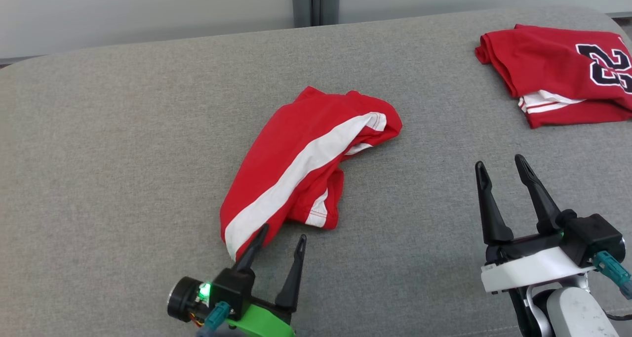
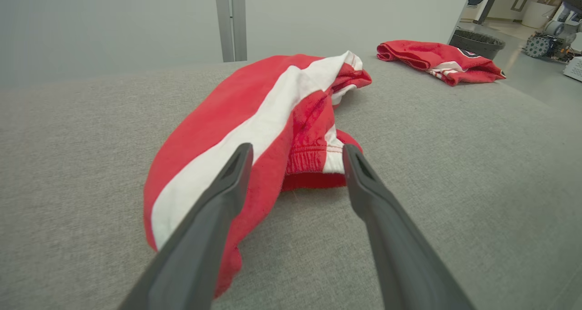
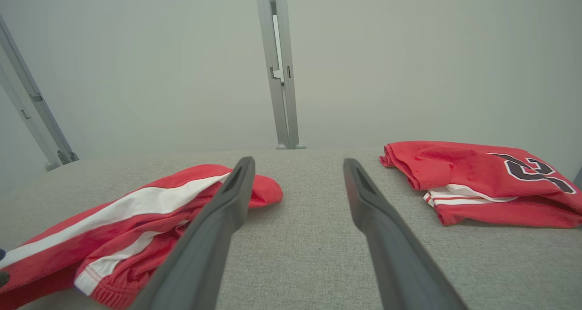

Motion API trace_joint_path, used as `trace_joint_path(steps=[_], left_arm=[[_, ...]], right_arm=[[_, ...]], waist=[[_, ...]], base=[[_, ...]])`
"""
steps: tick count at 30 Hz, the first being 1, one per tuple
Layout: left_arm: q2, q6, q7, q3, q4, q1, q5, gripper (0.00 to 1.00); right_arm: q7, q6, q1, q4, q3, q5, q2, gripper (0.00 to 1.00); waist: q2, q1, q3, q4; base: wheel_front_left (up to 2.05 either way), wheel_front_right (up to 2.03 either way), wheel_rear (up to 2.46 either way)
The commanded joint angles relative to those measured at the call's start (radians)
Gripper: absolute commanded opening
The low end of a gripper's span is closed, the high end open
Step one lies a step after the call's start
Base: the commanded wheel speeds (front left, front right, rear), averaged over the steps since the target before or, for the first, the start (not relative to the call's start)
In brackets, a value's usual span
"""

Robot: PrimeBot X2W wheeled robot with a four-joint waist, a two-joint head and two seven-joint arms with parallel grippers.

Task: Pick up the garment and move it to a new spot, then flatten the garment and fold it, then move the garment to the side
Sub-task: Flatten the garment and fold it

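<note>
Here we are over the grey desk (image 1: pixel 123 154), and the garment (image 1: pixel 306 159) sits right in the middle of it: red with a broad white stripe, bunched and rumpled, running on a slant from the near left up to the far right. The left pincer (image 1: pixel 283 232) is down at the garment's near end, jaws wide and nothing between them. In the head view its left finger (image 1: pixel 254 245) crosses the red-and-white corner, while the other finger points over bare cloth just beside the hem. The left wrist view tells the same story: one finger in front of the stripe, the other beside the folded-under edge with its white patch. Whether that left finger actually touches the fabric, I cannot tell. Over on the right, the right pincer (image 1: pixel 499 161) is spread wide too, gripping nothing, set over bare desk well apart from the garment. From its wrist camera the garment lies off to the left, and open grey surface shows between the fingers. At the far right corner a folded red jersey (image 1: pixel 548 70) lies flat, dark numerals on top and white-striped trim peeking out at its near edge. A grey post (image 1: pixel 316 3) stands behind the desk's far edge.
</note>
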Motion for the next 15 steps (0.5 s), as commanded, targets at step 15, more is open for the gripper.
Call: trace_joint_path(steps=[15], left_arm=[[0.004, 0.049, 0.000, -0.142, 0.238, -0.162, -0.148, 1.00]], right_arm=[[-0.003, -0.001, -0.054, 0.013, 0.040, 0.030, 0.006, 1.00]], waist=[[0.0000, 0.0000, 0.081, -0.119]], base=[[0.00, 0.00, 0.00]])
